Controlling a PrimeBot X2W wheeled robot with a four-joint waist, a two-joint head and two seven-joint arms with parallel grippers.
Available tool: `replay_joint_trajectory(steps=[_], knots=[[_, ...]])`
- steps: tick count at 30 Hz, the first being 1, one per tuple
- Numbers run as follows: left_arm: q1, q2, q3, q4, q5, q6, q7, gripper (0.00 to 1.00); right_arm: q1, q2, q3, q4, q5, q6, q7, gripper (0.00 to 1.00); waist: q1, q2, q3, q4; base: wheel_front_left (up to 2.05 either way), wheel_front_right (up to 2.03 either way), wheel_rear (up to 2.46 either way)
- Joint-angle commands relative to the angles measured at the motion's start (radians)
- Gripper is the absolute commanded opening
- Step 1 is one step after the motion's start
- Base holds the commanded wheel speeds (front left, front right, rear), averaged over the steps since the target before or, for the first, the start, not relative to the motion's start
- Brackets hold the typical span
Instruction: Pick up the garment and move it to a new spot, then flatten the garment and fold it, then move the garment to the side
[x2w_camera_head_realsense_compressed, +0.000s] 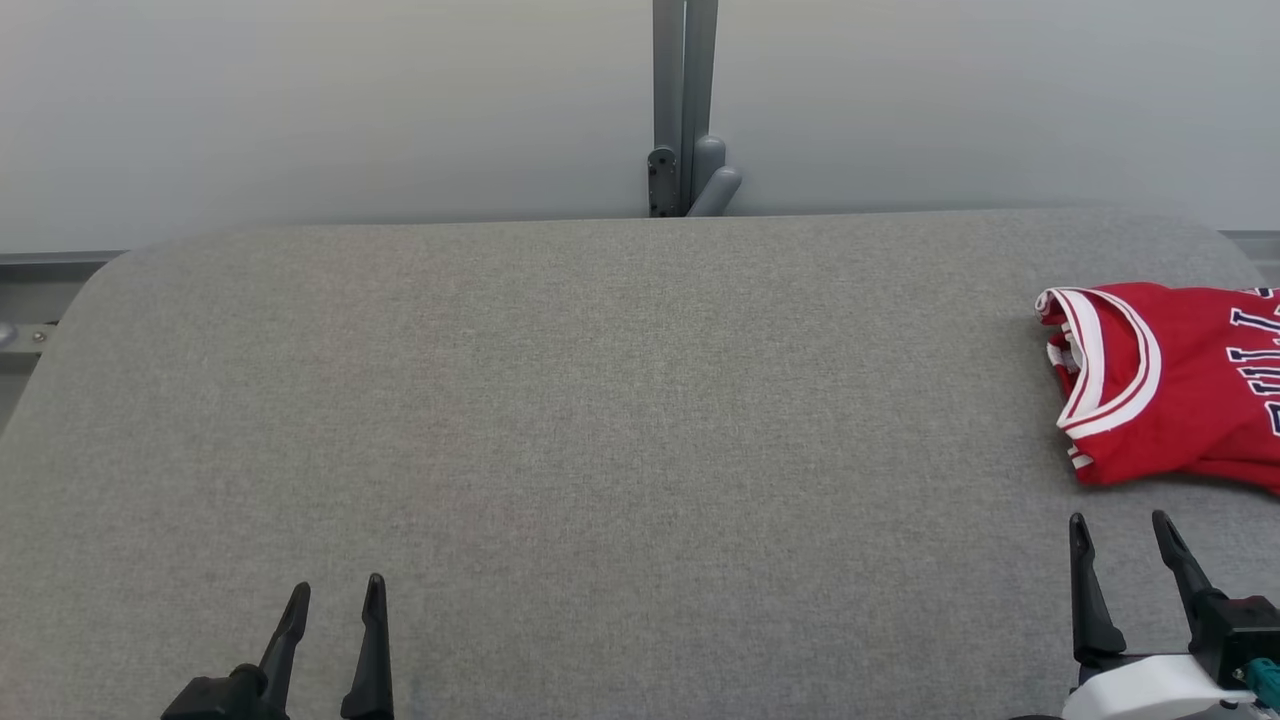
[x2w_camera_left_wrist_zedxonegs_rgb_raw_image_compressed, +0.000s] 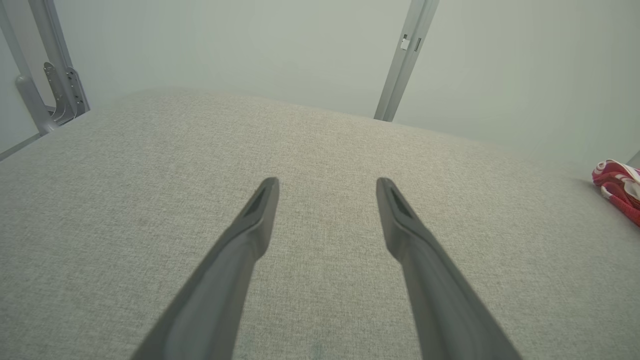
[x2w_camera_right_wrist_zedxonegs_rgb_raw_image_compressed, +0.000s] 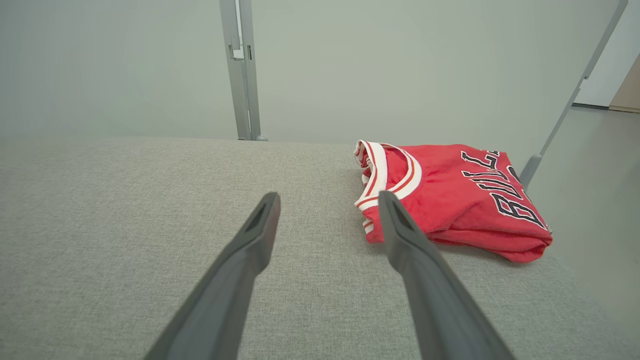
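Nearest, at the lower left of the head view, the left gripper (x2w_camera_head_realsense_compressed: 338, 582) hovers over bare table (x2w_camera_head_realsense_compressed: 600, 400) with its jaws spread wide and nothing between them; its own wrist view shows plain grey cloth under the tips. At the lower right, the right gripper (x2w_camera_head_realsense_compressed: 1118, 517) is just as wide open and empty, its tips near the garment's closest edge and, as far as I can tell, not touching it. A little farther up, at the right edge of the frame and partly cut off by it, lies the garment (x2w_camera_head_realsense_compressed: 1170, 400). It is a red jersey gathered into a compact folded bundle, with its white-trimmed collar (x2w_camera_head_realsense_compressed: 1110, 360) turned toward frame left and dark lettering (x2w_camera_right_wrist_zedxonegs_rgb_raw_image_compressed: 500, 190) on top. In the right wrist view it sits centre right, close to the table's far side edge. Judging by this, the pick-up, the flattening, the fold and the shift to the side all look done, and little seems left beyond perhaps neatening the slightly loose lower hem. Beyond the table's back edge stand a grey post (x2w_camera_head_realsense_compressed: 685, 100) at top centre and a pale wall (x2w_camera_head_realsense_compressed: 300, 100).
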Motion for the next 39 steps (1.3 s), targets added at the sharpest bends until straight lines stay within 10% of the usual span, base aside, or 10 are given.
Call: replay_joint_trajectory(steps=[1, 39], knots=[[0.006, 0.006, 0.001, -0.001, -0.008, -0.004, -0.003, 1.0, 0.003, -0.001, 0.002, 0.004, -0.006, -0.001, -0.004, 1.0, 0.0001, 0.0002, 0.001, 0.0, 0.0, 0.0, 0.0], [-0.012, -0.003, -0.007, 0.005, -0.002, 0.0, 0.0, 1.0, -0.013, -0.001, 0.025, 0.043, -0.014, 0.0, 0.0, 1.0, 0.0001, 0.0003, 0.008, 0.0, 0.0, 0.0, 0.0]])
